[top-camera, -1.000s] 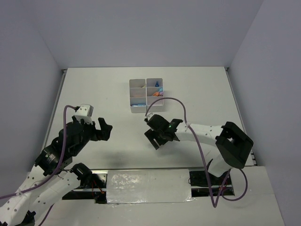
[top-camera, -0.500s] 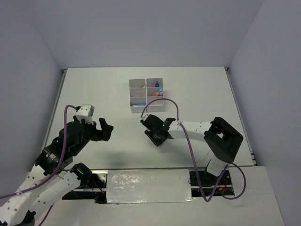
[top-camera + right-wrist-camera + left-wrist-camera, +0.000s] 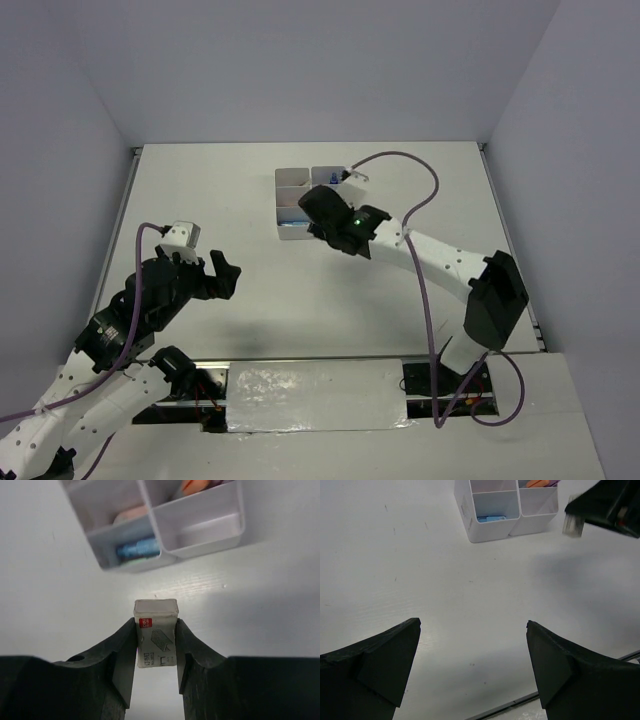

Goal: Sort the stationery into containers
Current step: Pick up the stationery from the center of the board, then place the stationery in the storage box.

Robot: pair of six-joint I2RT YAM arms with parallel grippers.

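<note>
White table (image 3: 200, 200) carrying 1 white container block (image 3: 278, 205), 6 compartments in 2x3, sitting flat toward far middle. Few tiny dark specks (image 3: 395, 530) dotting surface, tbh.

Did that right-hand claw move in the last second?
Yes. The right gripper travelled forward, away from its base, up to the white compartment container, holding a small white box.

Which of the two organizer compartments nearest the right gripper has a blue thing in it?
The near-left corner compartment: a blue item lies in it, while the near-right compartment looks empty. The right gripper holds a small white box.
</note>
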